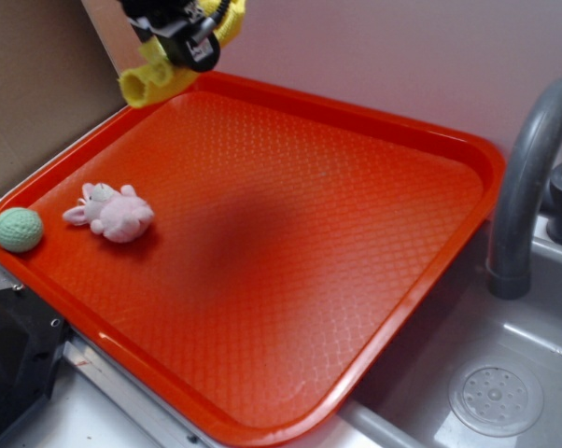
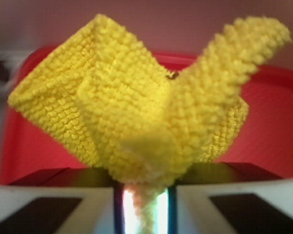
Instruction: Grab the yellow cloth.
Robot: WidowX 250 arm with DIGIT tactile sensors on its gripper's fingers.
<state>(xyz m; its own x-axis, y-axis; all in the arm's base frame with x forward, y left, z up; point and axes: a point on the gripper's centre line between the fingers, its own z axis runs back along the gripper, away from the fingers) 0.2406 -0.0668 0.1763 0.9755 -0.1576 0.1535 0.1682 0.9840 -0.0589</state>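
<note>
The yellow cloth (image 1: pixel 158 79) hangs in the air above the far left corner of the orange tray (image 1: pixel 374 140), bunched and dangling. My gripper (image 1: pixel 189 42) is shut on it at the top of the exterior view. In the wrist view the yellow cloth (image 2: pixel 137 107) fills most of the picture, spreading out in folds from the narrow gap between my gripper (image 2: pixel 142 187) jaws, which pinch a thin strand of it. The red tray (image 2: pixel 29 146) shows behind the cloth.
A pink plush animal (image 1: pixel 113 213) lies on the tray's left side, with a pale green knitted ball (image 1: pixel 18 229) beside it at the left corner. A grey faucet (image 1: pixel 528 187) and a sink drain (image 1: pixel 496 397) are to the right. A cardboard wall stands at the far left.
</note>
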